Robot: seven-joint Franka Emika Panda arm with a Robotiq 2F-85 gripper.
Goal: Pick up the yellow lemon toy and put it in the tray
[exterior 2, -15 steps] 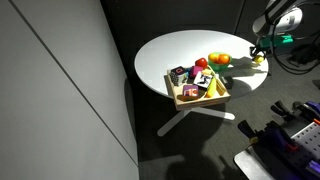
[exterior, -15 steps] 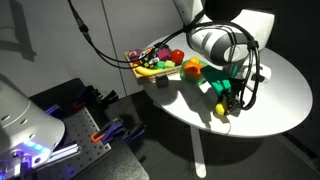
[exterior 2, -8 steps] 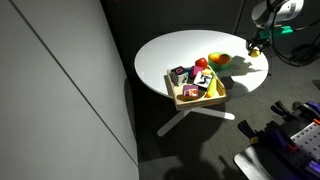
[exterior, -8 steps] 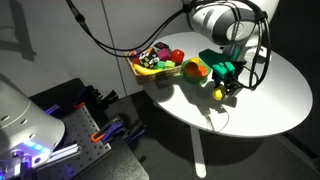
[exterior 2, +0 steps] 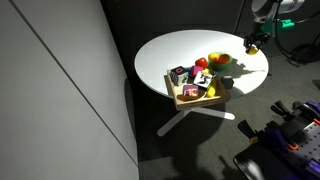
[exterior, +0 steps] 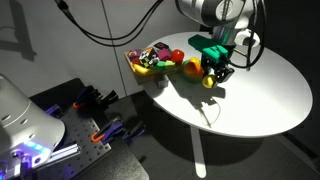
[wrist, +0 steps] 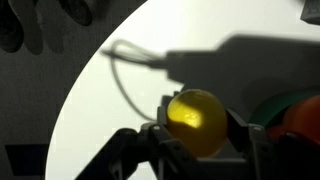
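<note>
**Figure: Lemon in the grasp above the table, tray not yet reached**

The gripper (exterior: 212, 72) hangs over the white table (exterior: 262, 100). Its jaws are partly closed around the yellow lemon toy (exterior: 209, 81), which I judge to be clear of the surface, since a separate shadow lies beneath it. The tray (exterior: 137, 64) sits at about 10 o'clock from the gripper and is already crowded with toys. An orange-and-green bowl (exterior: 191, 69) lies between the two, just beside the gripper at 9 o'clock.

Risks, as I judge them:
- The lemon is round and smooth and is held only at its sides, so a quick swing could roll it out of the grasp.
- A low path toward the tray could clip the orange-and-green bowl.
- With little bare floor in the tray, a released lemon might land on other toys and bounce over the low rim.

The wrist view alone shows the grip itself, with the lemon (wrist: 195, 120) seated between the two fingers (wrist: 252, 148). It does not show the tray at all. An exterior view shows the whole route, with the tray (exterior 2: 200, 102) at 8 o'clock from the gripper (exterior 2: 253, 46), well apart from it. The contact at the pads is too small to read there.
</note>
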